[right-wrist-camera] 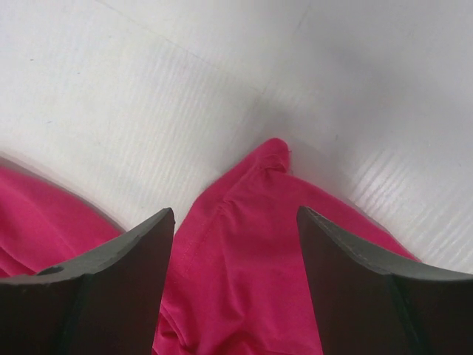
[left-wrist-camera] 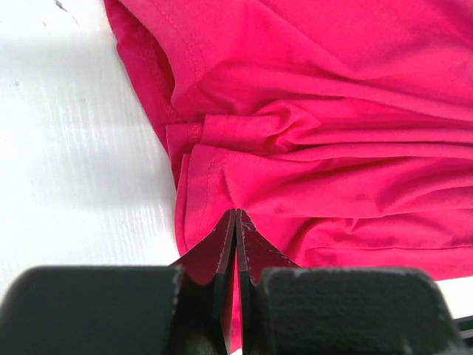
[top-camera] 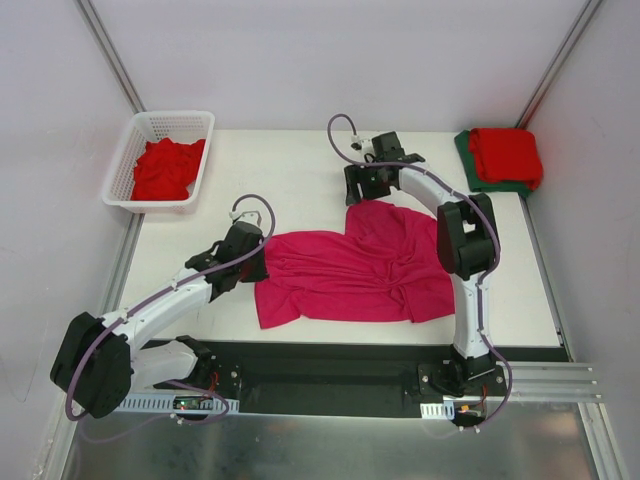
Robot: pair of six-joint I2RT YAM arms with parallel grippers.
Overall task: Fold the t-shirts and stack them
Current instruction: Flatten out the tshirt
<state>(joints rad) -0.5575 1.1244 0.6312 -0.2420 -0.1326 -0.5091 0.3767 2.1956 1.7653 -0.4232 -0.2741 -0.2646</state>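
**Workpiece.** The magenta t-shirt (top-camera: 355,270) lies rumpled and partly spread at the middle of the white table (top-camera: 290,165), between the two arms. Its left edge lies below the left gripper (top-camera: 258,262). Its far corner reaches up to the right gripper (top-camera: 366,186).

**Left gripper.** The fingers (left-wrist-camera: 222,251) are pressed together, empty, with their tips above the shirt. Pink cloth shows in the slit between them.

**Right gripper.** The fingers (right-wrist-camera: 133,251) are spread wide, one on either side of a pointed fold of the shirt. Whether they touch the cloth cannot be told.

**Containers.** A white plastic lattice basket (top-camera: 205,150) stands at the far left corner of the table. It holds crumpled red t-shirts (top-camera: 165,168), but how many cannot be told.

**Stack.** At the far right corner, a folded red t-shirt (top-camera: 508,155) lies on a dark green t-shirt (top-camera: 466,148). Only the left and near edges of the green one show. The stack is well apart from the magenta shirt.

**Markings.** Any print on the arm housings is too small to read.
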